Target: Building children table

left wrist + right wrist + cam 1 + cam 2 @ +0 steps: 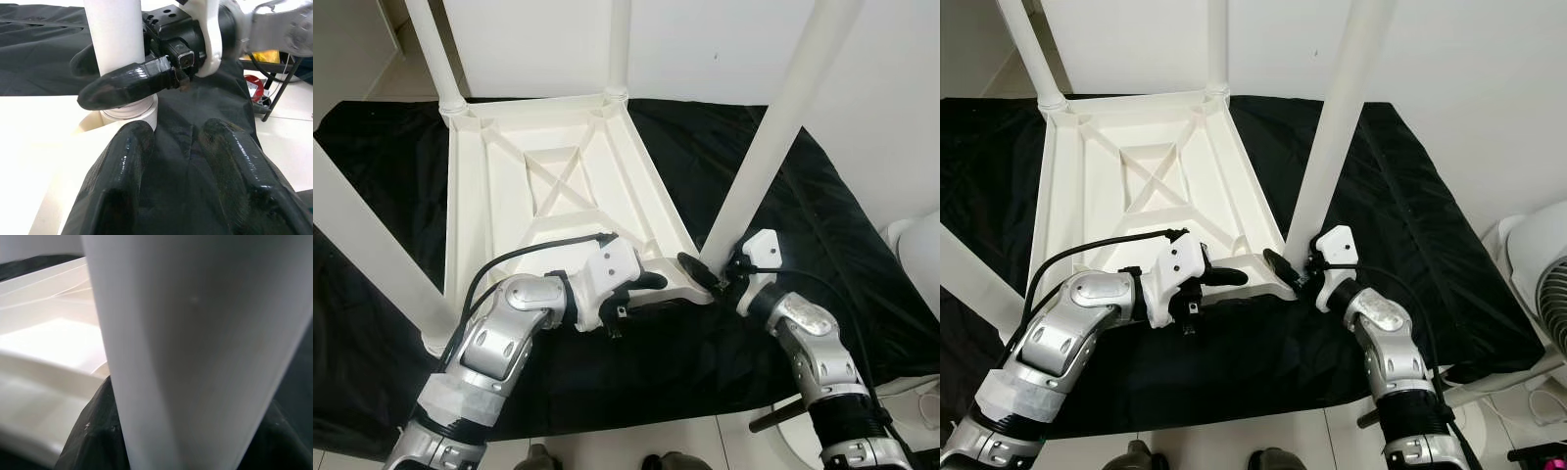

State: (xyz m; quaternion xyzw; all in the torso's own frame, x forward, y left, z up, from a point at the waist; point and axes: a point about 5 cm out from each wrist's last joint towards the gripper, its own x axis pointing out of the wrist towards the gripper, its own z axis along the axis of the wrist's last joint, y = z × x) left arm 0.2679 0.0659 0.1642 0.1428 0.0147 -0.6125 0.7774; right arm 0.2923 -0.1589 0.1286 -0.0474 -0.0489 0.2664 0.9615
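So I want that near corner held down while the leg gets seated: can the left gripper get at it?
Probably yes. The left gripper already lies at the near edge of the upturned tabletop, beside the leg that the right gripper clasps; nothing lies between.

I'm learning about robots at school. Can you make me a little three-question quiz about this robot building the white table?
1. True or false: the white table lies upside down on the black cloth.
2. Which gripper clasps the near leg? A left, B right.
3. How many legs stand in the table's corners?

Key: 1 true. 2 B, the right gripper holds its base; the left gripper rests at the table's edge. 3 four.
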